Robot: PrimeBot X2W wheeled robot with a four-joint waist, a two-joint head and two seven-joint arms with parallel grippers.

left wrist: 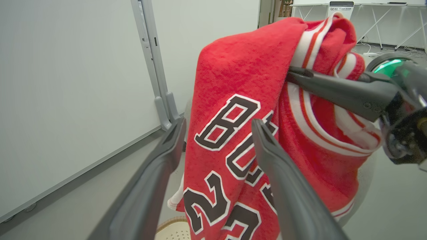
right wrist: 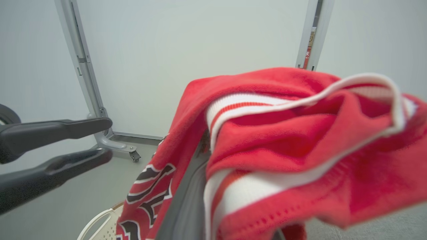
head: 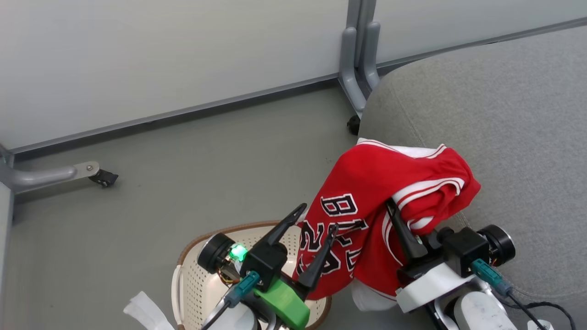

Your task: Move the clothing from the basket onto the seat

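The right jaws are clamped on a bunched fold of the red jersey (head: 367,183) near its white-striped trim. One dark finger (head: 404,231) runs in under the cloth and the other is hidden by it. From that grip the jersey hangs down and across toward the left jaws, with its black lettering and number facing them. Its lower hem drops over the rim of the cream basket (head: 195,286), which sits beneath the left jaws. The jersey's upper folds lie just beyond the right jaws, over the rounded edge of the grey seat (head: 504,114); whether they rest on the cushion cannot be told. The left jaws stand apart and hold nothing. In the left wrist view the hanging jersey fills the space past their tips, so it stands between the two pairs of jaws. One of the left fingers (head: 321,256) crosses the lettering in the head view, and contact cannot be judged. Past the left jaws lie bare grey floor (head: 206,174) and white partition panels (head: 160,55). A grey upright post (head: 360,46) joins the panels, and a castor foot (head: 104,178) stands well off to the left. Another castor (head: 353,124) sits between the post and the seat's corner. A white strip (head: 144,311) lies beside the basket, on the side away from the jersey.
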